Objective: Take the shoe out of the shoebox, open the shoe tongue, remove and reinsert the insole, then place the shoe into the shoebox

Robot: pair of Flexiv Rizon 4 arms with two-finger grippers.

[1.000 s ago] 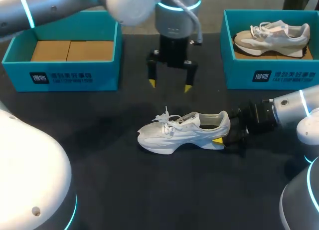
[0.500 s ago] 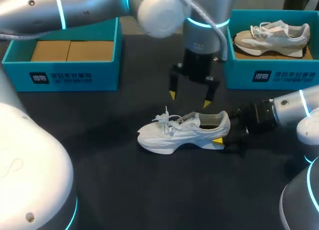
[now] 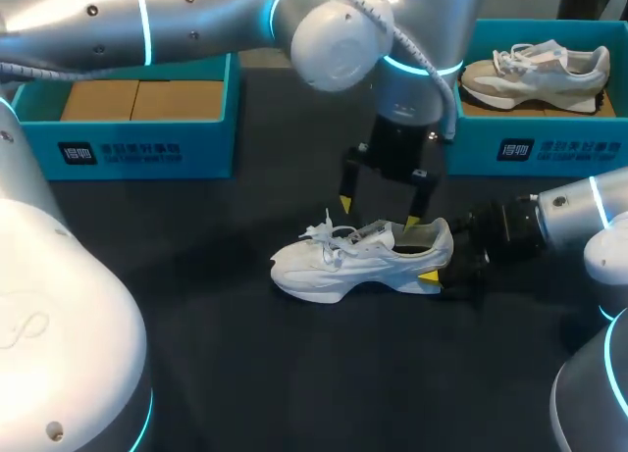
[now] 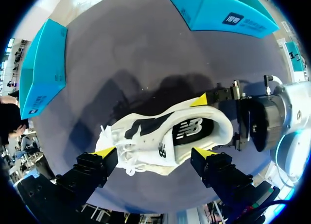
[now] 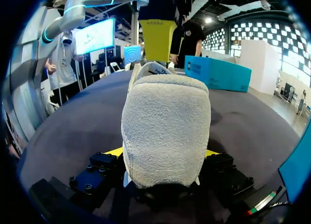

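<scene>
**Shoe lies crosswise, toe to frame left, with the open jaws straight above it**

In the head view the white shoe [image 3: 361, 261] stands on its sole on the dark table [image 3: 245, 374], just right of the frame's middle. Its long axis runs left to right across the frame, with the toe pointing left and the heel right.

Your right gripper [image 3: 440, 264] comes in from the right edge and pinches the heel from both sides. The right wrist view shows a yellow tip pressed to each flank.

Your left gripper [image 3: 379, 212] hangs directly over the laces and collar with its jaws spread and touching nothing. Its two tips line up along the shoe's length rather than across it. One is over the laces and the other over the mouth of the shoe. I judge it is the nearer arm for the tongue, which lies straight below it.

The empty shoebox [image 3: 128, 153] sits well apart at upper left. A second box [image 3: 530, 150] at upper right holds a grey shoe [image 3: 535, 72].
</scene>
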